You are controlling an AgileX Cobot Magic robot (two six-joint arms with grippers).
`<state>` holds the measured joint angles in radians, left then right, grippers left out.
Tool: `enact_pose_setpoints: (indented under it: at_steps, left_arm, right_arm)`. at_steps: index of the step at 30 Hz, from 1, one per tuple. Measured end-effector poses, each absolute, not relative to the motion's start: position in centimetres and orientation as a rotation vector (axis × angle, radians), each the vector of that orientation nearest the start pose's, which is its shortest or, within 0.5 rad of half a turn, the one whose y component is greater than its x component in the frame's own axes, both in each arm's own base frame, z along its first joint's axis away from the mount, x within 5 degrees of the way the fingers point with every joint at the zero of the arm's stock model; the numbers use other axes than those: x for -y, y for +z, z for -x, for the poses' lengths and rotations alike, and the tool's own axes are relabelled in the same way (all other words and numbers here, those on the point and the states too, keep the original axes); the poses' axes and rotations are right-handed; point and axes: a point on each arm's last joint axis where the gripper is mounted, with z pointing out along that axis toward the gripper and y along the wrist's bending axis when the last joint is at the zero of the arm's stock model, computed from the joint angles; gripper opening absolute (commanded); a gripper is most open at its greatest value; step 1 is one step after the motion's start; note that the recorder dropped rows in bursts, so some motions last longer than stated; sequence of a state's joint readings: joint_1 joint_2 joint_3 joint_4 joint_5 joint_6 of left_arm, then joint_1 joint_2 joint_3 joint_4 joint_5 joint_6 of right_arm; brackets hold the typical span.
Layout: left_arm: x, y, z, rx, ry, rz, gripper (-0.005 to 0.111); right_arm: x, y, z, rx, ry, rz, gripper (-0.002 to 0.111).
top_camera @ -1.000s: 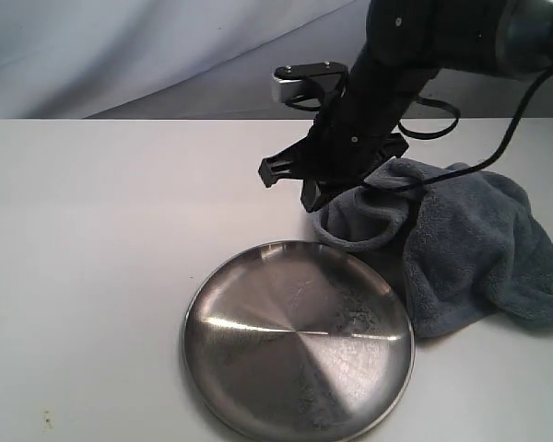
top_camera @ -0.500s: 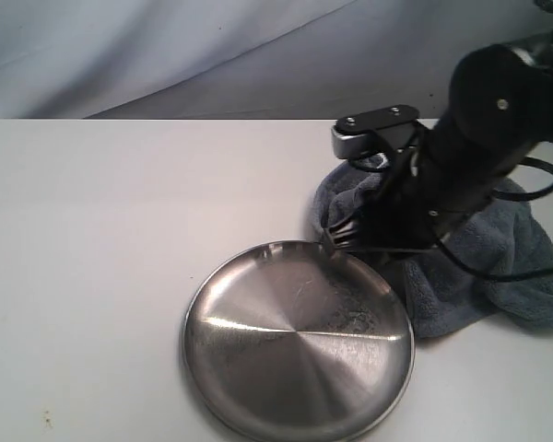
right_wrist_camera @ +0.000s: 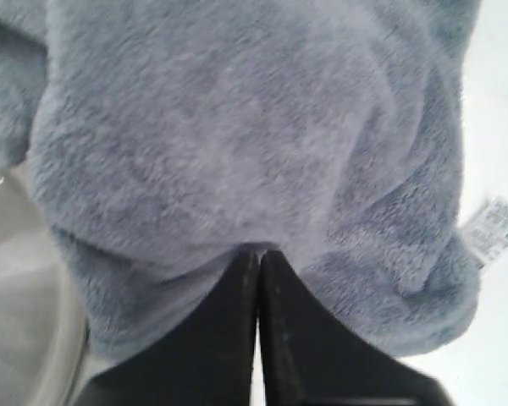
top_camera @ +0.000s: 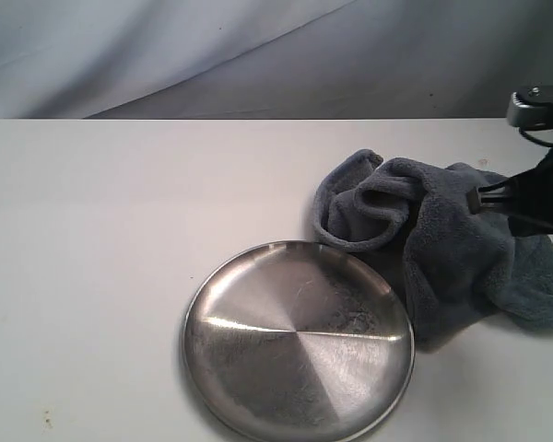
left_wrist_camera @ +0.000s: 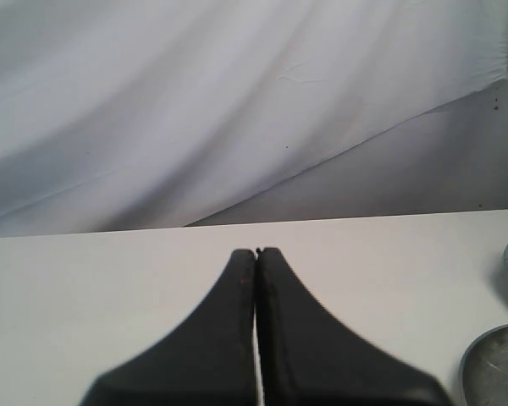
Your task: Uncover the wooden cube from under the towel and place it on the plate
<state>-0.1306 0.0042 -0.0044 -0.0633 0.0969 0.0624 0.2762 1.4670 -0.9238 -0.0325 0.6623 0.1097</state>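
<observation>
Nearest us, the plate [top_camera: 295, 345] holds nothing. Just behind, at its rim, the towel [top_camera: 452, 249] lies bunched on the surface [top_camera: 101, 230]. We see no wooden cube, so we judge it is underneath. The right gripper [right_wrist_camera: 258, 254] and the left gripper [left_wrist_camera: 256, 252] both have jaws pressed together, empty. Uncovering and placing are not yet done.

Lab rig; white table [top_camera: 92, 230]; draped backdrop [top_camera: 166, 46].

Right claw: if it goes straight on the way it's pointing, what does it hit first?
The towel. The right claw is shut and points straight into the towel's bulging fold, with nothing in between. Whether the tips touch it yet is unclear.
</observation>
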Motion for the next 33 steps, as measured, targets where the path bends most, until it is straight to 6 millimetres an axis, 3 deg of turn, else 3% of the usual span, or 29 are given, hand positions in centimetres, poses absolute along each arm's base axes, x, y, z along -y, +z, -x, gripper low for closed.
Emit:
enact_pose_setpoints:
  at_steps: [8, 16, 21, 27, 33]
  left_arm:
    - [0.8, 20.6, -5.6, -1.577, -0.108, -0.107, 0.0]
    - [0.8, 20.6, -5.6, -1.577, -0.108, -0.107, 0.0]
    - [0.8, 20.6, -5.6, -1.577, -0.108, -0.107, 0.0]
    - [0.8, 20.6, -5.6, -1.577, -0.108, -0.107, 0.0]
    - [0.8, 20.6, -5.6, -1.577, -0.108, -0.107, 0.0]
  right_arm:
    - [-5.7, 23.4, -30.5, -2.621, 0.055, 0.157, 0.0]
    - [-6.9, 23.6, -35.9, -2.591, 0.088, 0.139, 0.0]
    - [-7.8, 23.5, -38.1, -2.596, 0.151, 0.146, 0.0]
    - [-9.4, 22.8, -39.1, -2.599, 0.248, 0.224, 0.0]
    - [-13.4, 22.7, -38.4, -2.555, 0.291, 0.362, 0.0]
